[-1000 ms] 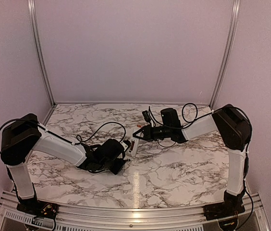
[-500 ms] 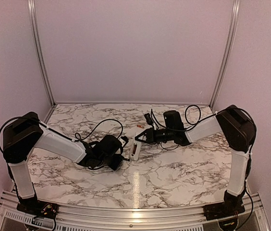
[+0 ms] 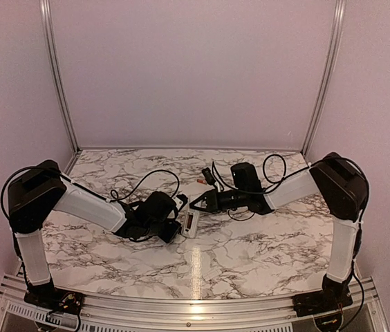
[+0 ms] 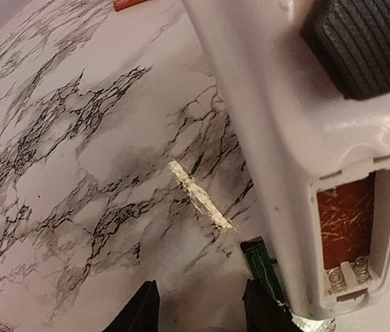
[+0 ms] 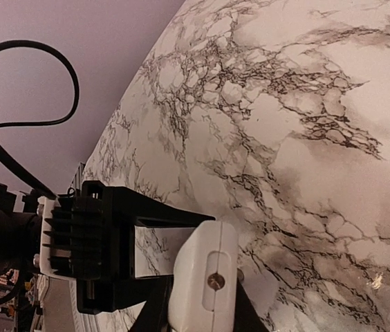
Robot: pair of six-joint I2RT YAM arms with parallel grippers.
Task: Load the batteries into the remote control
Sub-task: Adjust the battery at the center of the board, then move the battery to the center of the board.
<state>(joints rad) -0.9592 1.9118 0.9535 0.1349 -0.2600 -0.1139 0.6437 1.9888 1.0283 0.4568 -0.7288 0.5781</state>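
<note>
Left gripper (image 3: 181, 220): partly open, empty, beside remote (image 4: 299, 138) (battery bay empty).
Right gripper (image 3: 196, 203): nearly closed, holding remote.
Battery (image 3: 201, 181): on table (image 3: 250, 242).

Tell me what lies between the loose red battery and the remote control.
Between battery and remote control the left wrist view shows bare marble table; from above, the right end effector overlaps that gap.
</note>
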